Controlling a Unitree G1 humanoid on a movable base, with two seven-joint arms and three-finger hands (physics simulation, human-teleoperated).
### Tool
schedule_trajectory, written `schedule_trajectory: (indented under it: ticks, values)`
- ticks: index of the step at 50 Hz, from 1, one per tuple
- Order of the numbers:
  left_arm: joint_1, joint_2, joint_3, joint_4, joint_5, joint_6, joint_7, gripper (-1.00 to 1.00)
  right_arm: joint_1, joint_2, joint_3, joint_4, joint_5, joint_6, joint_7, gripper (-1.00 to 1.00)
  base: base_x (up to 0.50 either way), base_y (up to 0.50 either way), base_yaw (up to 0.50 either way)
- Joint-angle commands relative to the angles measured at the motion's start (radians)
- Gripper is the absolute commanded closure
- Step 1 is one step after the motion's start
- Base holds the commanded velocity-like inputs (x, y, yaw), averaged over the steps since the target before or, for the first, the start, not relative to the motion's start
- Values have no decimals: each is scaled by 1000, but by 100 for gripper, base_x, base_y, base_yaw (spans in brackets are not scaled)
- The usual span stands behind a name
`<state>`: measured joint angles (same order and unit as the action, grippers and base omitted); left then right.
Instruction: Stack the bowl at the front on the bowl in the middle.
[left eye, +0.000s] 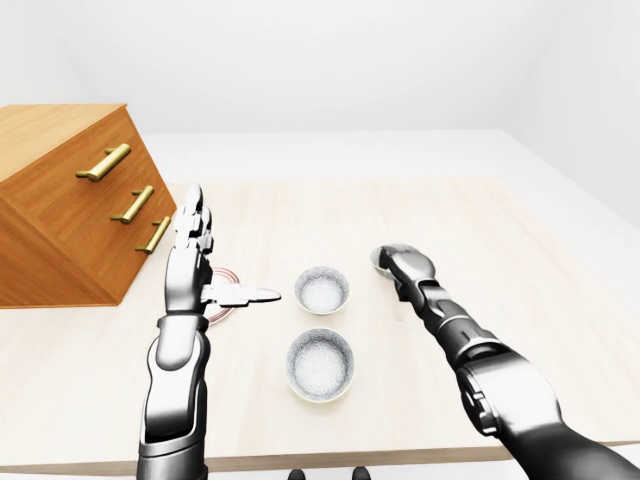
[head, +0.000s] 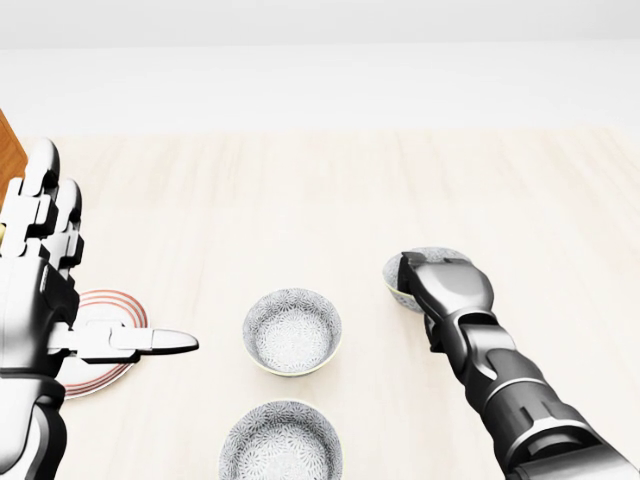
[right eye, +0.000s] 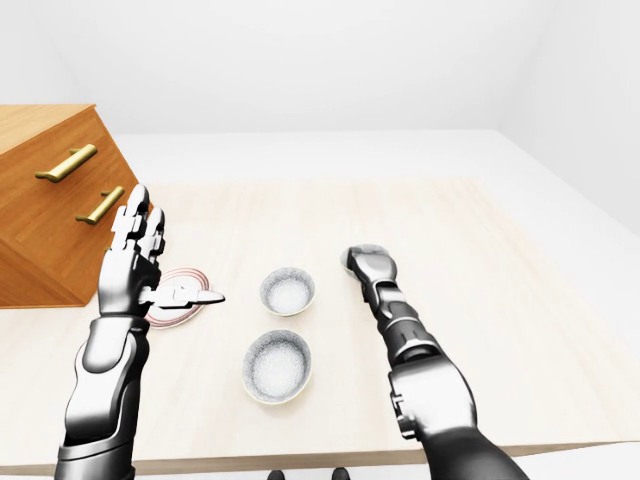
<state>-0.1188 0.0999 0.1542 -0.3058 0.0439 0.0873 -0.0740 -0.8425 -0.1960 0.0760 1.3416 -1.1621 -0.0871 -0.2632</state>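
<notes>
- Bowls: nearest bowl (left eye: 320, 365) sits a little way in from the tabletop (left eye: 520, 260) edge, middle bowl (left eye: 322, 290) just beyond; glazed, rigid, likely slippery, so pinch the rim.
- Left robot hand (left eye: 190, 245) splayed wide; right robot hand (head: 445, 285) covers a third bowl (head: 400, 272), grip unclear.

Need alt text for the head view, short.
Robot's right hand rests over a small bowl on a pale wooden table, while its left hand stands open and upright above a red-ringed plate. Two more patterned bowls lie between the arms, one above the other.
</notes>
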Motion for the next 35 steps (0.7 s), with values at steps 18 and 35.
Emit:
schedule_trajectory:
  ticks: [18,35]
  values:
    - [8,-5,-5,-4,-2,0,2,-100,-30,-35,8,-53,11,0,-61,100,0,0,0]
    - [-6,3,3,-21,-3,0,-2,-100,55,-57,-19,-412,38,0,85,100,0,0,0]
